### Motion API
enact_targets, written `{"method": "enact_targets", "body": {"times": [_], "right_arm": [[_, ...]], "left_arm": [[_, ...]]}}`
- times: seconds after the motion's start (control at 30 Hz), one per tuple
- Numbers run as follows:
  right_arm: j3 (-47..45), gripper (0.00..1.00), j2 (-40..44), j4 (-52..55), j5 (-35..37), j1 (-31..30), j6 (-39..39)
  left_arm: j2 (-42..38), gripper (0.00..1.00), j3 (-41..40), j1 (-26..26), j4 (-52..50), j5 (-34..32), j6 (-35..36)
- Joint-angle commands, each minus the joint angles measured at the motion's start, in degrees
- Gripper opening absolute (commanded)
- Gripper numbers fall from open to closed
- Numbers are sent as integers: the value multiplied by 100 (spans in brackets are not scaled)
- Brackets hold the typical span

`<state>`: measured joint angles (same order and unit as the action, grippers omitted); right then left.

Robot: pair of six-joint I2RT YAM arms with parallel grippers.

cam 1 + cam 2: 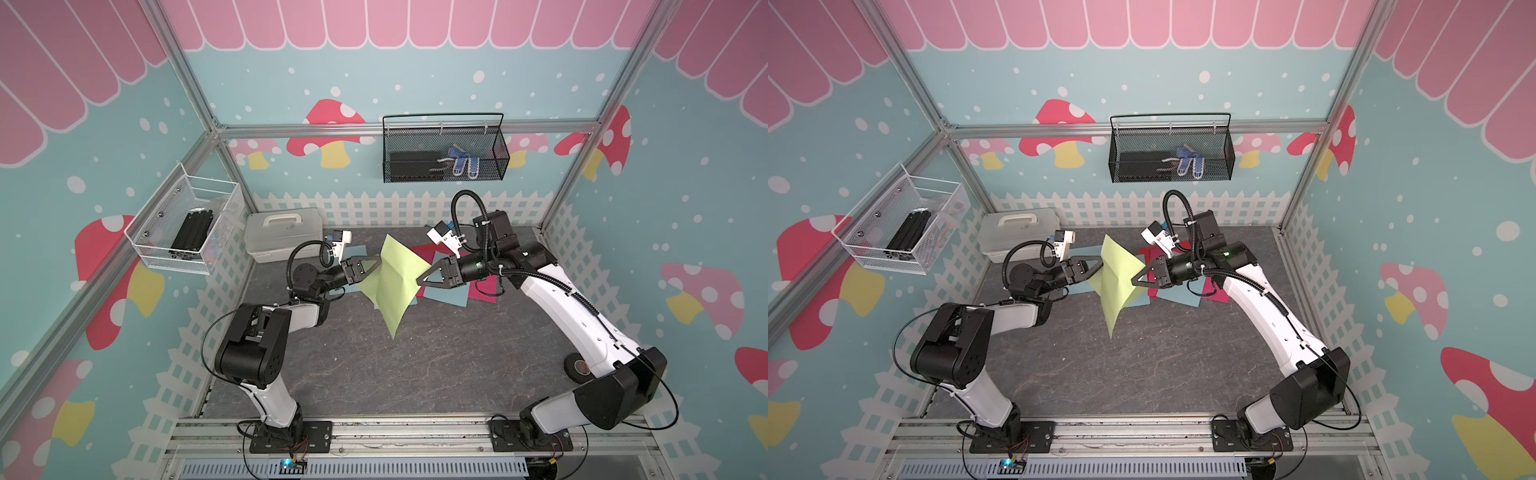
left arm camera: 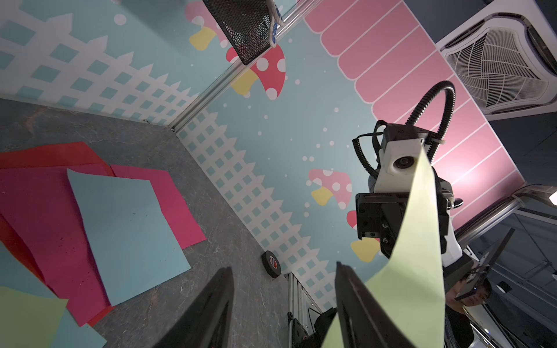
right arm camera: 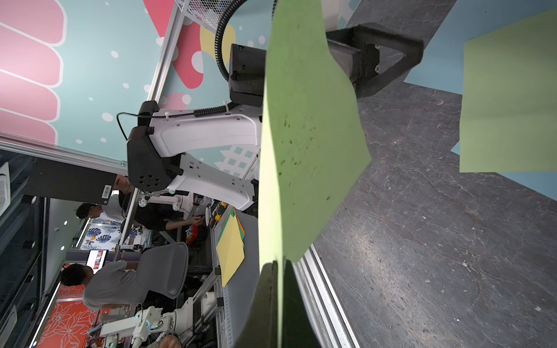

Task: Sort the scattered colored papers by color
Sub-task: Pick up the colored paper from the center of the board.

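A white lidded box (image 1: 282,235) stands on the table (image 1: 415,365), a black tape roll (image 1: 575,370) well apart.

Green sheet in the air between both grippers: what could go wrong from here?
1. Only the right gripper pinches the green sheet. The left gripper is open with the sheet beside one finger, so closing may miss or crumple it.
2. The sheet is buckled, and its hanging corner could catch the table and fold when lowered.
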<state>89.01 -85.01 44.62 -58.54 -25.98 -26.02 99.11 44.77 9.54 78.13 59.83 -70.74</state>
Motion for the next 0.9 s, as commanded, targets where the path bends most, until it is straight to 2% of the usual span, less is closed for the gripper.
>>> {"method": "enact_targets", "body": {"times": [0.0,0.37,0.87], "right_arm": [[165,0,-5,73,-9,-41,112],[219,0,-31,73,-65,-48,141],[264,0,-176,-41,-138,-46,38]], "left_arm": [[-153,58,-11,-142,300,38,-132],[-264,58,-53,-221,301,21,-132],[-483,59,57,-30,299,89,-159]]}}
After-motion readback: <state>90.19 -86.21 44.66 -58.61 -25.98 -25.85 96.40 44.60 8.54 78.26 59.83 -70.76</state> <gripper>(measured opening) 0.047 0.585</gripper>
